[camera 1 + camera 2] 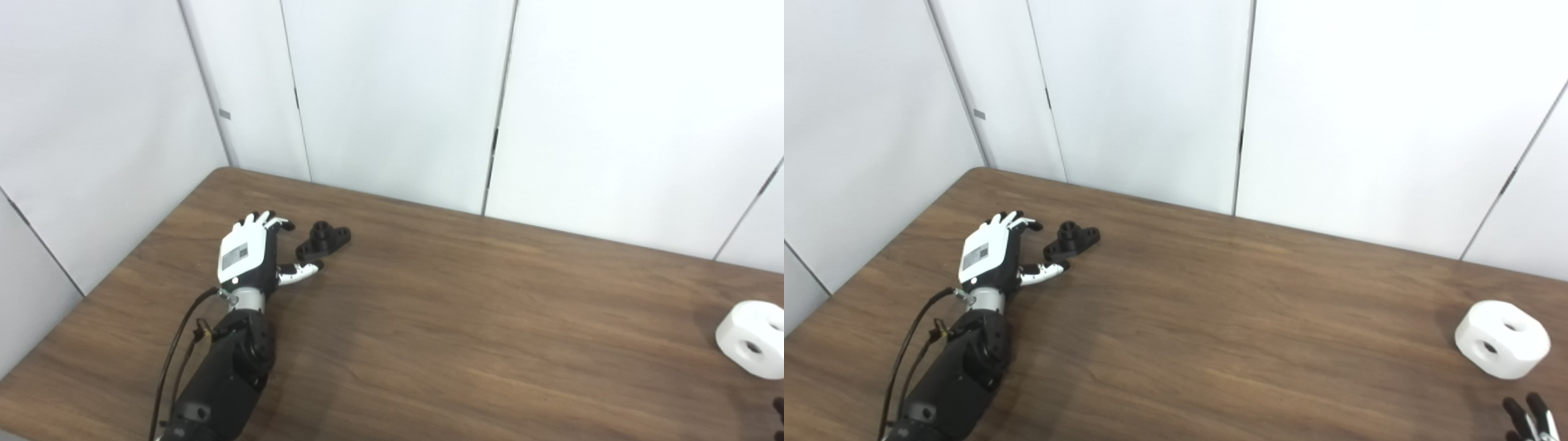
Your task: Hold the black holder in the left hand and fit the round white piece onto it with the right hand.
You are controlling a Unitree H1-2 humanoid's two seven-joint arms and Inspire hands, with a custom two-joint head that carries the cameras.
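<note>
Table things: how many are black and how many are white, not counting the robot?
Black: 1, the black holder
White: 1, the round white piece
Total: 2, both lying on the table

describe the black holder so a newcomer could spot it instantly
On the brown table, look at the far-left area by the left hand. The black holder lies just right of its fingers: small, black, with a raised ring, unlike the big white piece at far right.

Test cell or laboratory: plain white partition panels (392, 92) enclose a brown wood-grain laminate surface (465, 318); no domestic furnishings visible.
</note>
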